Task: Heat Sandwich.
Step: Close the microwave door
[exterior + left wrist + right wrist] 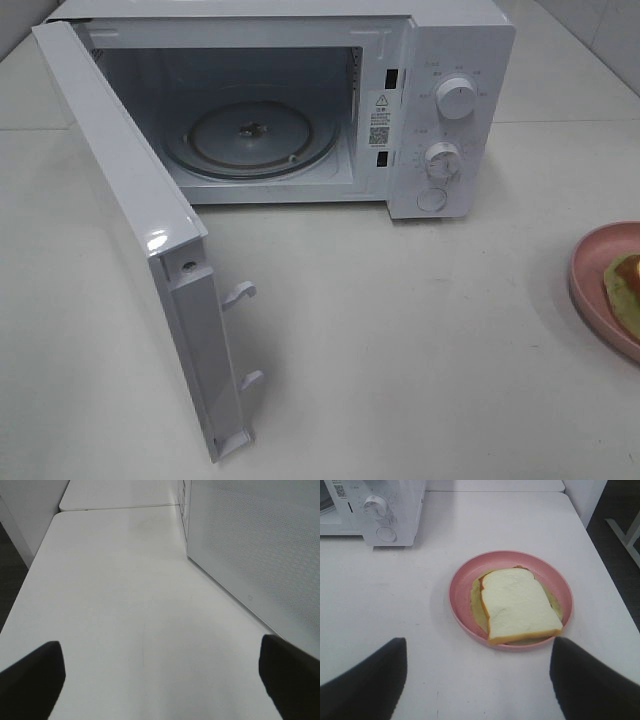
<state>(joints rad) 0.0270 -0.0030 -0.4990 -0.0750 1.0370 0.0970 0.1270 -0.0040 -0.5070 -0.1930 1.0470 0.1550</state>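
The sandwich [520, 604], white bread with tan crust and pale green-yellow filling showing at its edges, lies on a round pink plate [462, 580] on the white table. In the exterior high view only a sliver of sandwich [628, 285] and plate [592, 262] shows at the right edge. The white microwave [455, 60] stands at the back with its door [140, 230] swung wide open and its glass turntable [250, 135] bare. My right gripper [477, 680] is open and empty, short of the plate. My left gripper [160, 680] is open and empty beside the door's outer face [250, 545].
The open door juts toward the table's front on the left, with two latch hooks [240, 293] on its edge. The microwave's control panel with two knobs [456, 98] and a button faces front. The table's edge [615, 580] runs just beyond the plate.
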